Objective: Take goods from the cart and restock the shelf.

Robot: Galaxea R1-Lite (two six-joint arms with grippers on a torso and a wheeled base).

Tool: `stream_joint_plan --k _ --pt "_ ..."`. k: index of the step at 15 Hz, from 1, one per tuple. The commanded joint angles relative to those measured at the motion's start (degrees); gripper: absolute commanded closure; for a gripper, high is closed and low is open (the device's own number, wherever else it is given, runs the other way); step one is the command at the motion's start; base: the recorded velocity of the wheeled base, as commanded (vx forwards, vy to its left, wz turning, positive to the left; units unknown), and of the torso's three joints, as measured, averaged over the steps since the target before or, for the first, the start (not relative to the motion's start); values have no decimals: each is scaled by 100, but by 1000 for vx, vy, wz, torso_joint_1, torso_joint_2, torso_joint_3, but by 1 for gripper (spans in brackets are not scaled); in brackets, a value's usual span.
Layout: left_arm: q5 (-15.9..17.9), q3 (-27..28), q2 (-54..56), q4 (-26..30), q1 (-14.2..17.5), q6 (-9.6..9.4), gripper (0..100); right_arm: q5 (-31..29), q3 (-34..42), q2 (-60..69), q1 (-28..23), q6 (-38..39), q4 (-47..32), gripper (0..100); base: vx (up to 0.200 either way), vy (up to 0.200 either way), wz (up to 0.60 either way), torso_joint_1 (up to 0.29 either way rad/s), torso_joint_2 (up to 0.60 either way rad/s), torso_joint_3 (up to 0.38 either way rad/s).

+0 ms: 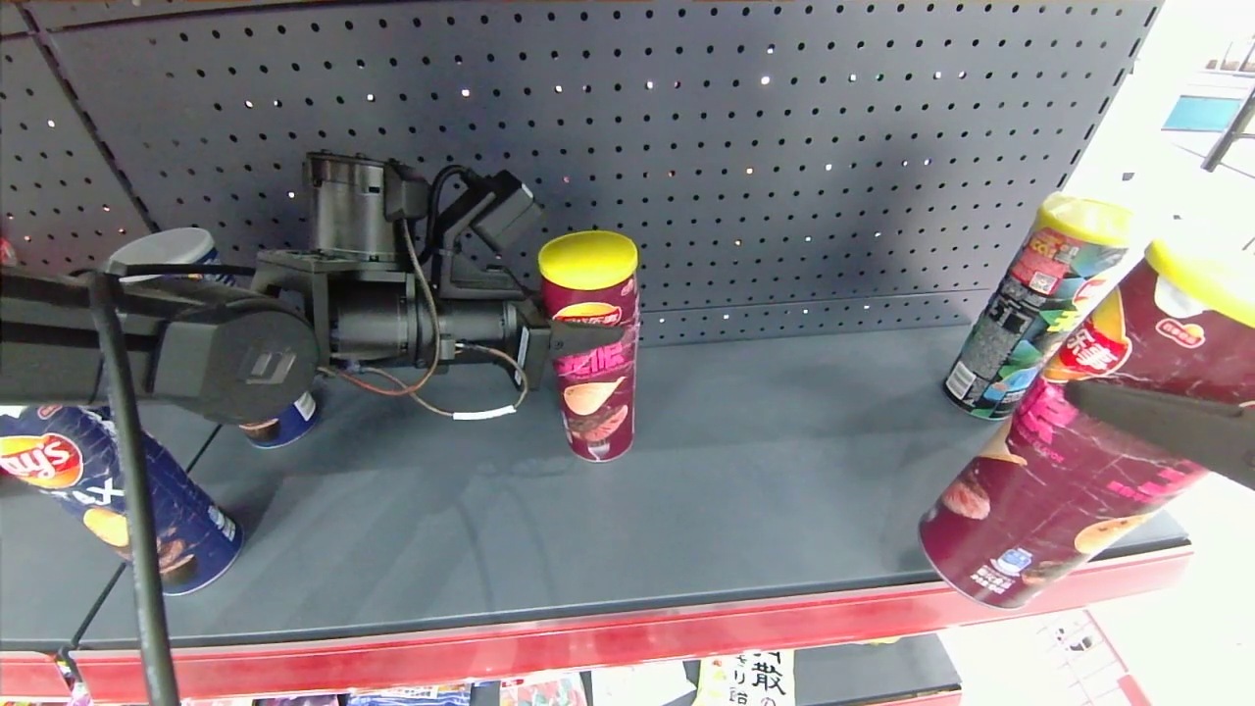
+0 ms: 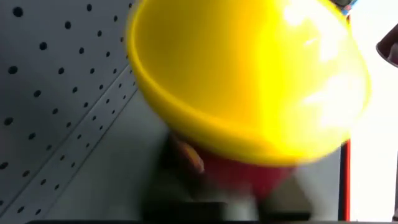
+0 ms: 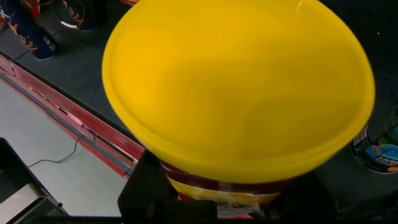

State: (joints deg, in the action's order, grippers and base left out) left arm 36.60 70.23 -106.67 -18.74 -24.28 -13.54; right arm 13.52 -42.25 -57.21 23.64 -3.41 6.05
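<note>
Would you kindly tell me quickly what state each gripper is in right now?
Left gripper: closed on the upright maroon can.
Right gripper: closed on the tilted maroon can.

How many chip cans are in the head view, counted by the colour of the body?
dark red cans: 2
blue cans: 2
black can: 1
Total: 5

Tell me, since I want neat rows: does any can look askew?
Yes: the maroon can in the right gripper hangs tilted at the shelf's red front edge. The centre can in the left gripper stands upright.
</note>
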Motion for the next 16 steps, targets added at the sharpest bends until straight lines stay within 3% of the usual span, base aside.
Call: stream_joint_plan --k 1,3,6,14,16 --pt "5 -44 102 19 -6 10 100 2 7 -9 1 -1 2 100 0 0 0 0 0 0" --pt "102 -229 375 28 -103 62 100 2 -2 -9 1 -1 2 100 0 0 0 0 0 0" --pt "14 -581 849 19 -490 651 100 10 -20 -9 9 -1 2 100 0 0 0 0 0 0" --pt "-443 -1266 1166 2 -1166 607 100 10 -2 -18 9 -10 2 100 0 0 0 0 0 0" --pt "-627 -1591 1210 -297 -1237 616 100 10 15 -9 9 -1 2 100 0 0 0 0 0 0"
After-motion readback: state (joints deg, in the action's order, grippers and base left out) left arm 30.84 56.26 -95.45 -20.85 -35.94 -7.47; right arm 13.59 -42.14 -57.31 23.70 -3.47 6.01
